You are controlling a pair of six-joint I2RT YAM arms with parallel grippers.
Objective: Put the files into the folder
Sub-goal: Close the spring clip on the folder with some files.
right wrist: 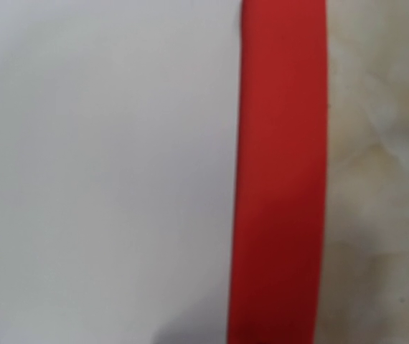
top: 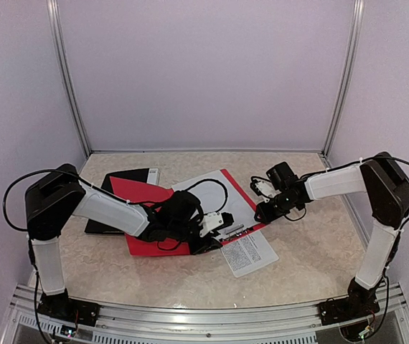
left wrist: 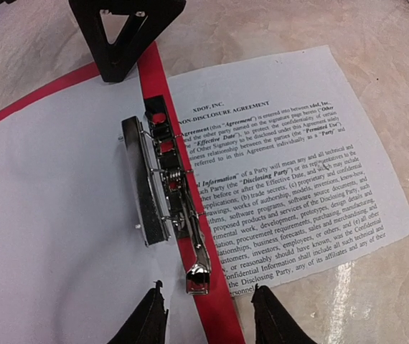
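My left gripper (left wrist: 208, 315) is spread, with the clip (left wrist: 165, 186) lever between its fingers. Left of it a blank sheet (left wrist: 54, 215) lies on the red folder (right wrist: 280, 179). Right of it a printed sheet (left wrist: 290, 179) sticks out from under the folder edge. My right gripper (top: 262, 213) sits at that edge; I cannot tell how its jaws stand.

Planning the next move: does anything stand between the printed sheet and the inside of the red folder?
Yes. The printed sheet has its margin tucked under the red folder's edge, which carries the metal clip; the right gripper sits at that edge's far end.
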